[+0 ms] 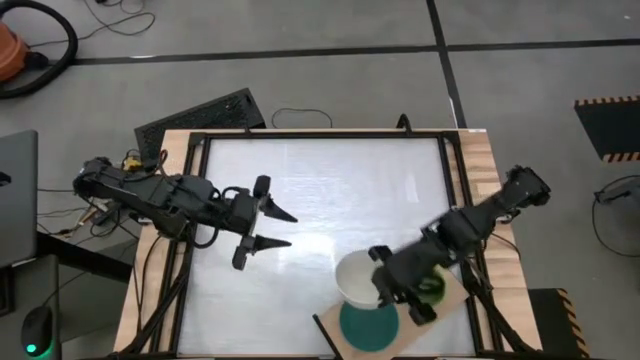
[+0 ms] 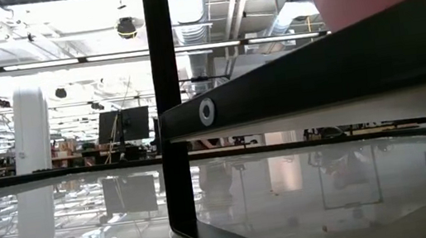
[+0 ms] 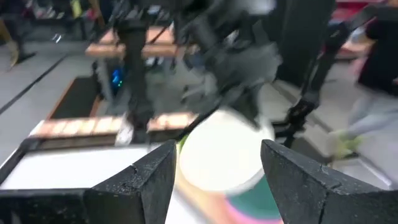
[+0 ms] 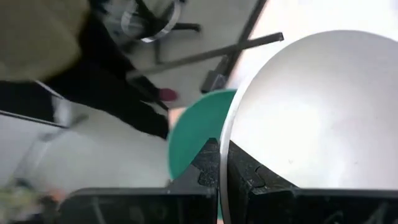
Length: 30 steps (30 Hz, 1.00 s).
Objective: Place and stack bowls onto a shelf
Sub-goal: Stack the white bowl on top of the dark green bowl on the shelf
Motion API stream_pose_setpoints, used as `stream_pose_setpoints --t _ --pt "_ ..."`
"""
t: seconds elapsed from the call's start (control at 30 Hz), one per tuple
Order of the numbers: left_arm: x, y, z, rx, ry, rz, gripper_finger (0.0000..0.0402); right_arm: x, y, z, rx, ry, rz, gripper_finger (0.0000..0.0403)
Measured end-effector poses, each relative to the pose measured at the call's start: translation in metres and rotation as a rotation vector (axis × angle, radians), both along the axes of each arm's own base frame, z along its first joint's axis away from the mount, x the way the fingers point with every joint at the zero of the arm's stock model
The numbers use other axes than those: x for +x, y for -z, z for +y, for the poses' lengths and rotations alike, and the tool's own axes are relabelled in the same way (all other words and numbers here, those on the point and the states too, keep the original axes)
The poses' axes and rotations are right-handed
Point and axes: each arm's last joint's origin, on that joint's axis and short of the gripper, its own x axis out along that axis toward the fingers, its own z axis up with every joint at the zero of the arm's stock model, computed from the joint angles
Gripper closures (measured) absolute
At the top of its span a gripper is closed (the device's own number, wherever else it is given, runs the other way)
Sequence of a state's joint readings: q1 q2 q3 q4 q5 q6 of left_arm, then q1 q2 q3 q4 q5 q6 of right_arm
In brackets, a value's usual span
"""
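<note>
My right gripper (image 1: 392, 290) is clenched on the rim of the cream-white bowl (image 1: 357, 279), the rim pinched edge-on between the fingers as the right wrist view shows (image 4: 323, 118); the bowl hangs over the table's near right quarter, at about five o'clock from the table's centre. The dark teal bowl (image 1: 368, 324) sits on the light-wood shelf (image 1: 455, 292) just below the held bowl in the high view, toward six o'clock from it, the two overlapping at their edges; a lime green bowl (image 1: 432, 286) shows beside my wrist at three o'clock from the white one. The relation that governs the next move: teal lies at six o'clock of my load, close, so a short carry that way should centre it for stacking, in my judgement. My left gripper (image 1: 270, 228) waits with fingers spread at nine o'clock of the table, well apart; the right arm is plainly nearer.
</note>
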<state>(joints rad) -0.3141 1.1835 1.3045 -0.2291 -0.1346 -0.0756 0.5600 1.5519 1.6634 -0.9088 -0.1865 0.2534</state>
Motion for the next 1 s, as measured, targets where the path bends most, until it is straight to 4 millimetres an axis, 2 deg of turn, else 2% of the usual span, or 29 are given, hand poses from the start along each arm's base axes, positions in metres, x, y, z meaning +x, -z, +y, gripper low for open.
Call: stream_pose_setpoints --t 0.13,0.3,0.53,0.73,1.0 --pt "-0.004 0.005 0.002 0.0 -0.042 0.068 0.0182 -0.016 0.012 0.027 -0.164 -0.067 -0.02 0.0375" --pt "-0.006 0.012 0.003 -0.028 -0.049 0.143 0.0182 -0.025 0.017 0.043 -0.237 -0.019 -0.04 0.0375" --pt "-0.007 0.018 0.004 -0.065 -0.068 0.219 0.0182 -0.026 0.013 0.051 -0.218 0.012 -0.111 0.0375" --pt "-0.009 0.022 0.004 -0.065 -0.078 0.26 0.0182 -0.023 0.034 0.074 -0.272 -0.069 -0.078 0.0375" --pt "-0.009 0.024 0.005 -0.079 -0.097 0.281 0.0182 -0.014 0.038 0.09 -0.29 -0.079 -0.071 0.0375"
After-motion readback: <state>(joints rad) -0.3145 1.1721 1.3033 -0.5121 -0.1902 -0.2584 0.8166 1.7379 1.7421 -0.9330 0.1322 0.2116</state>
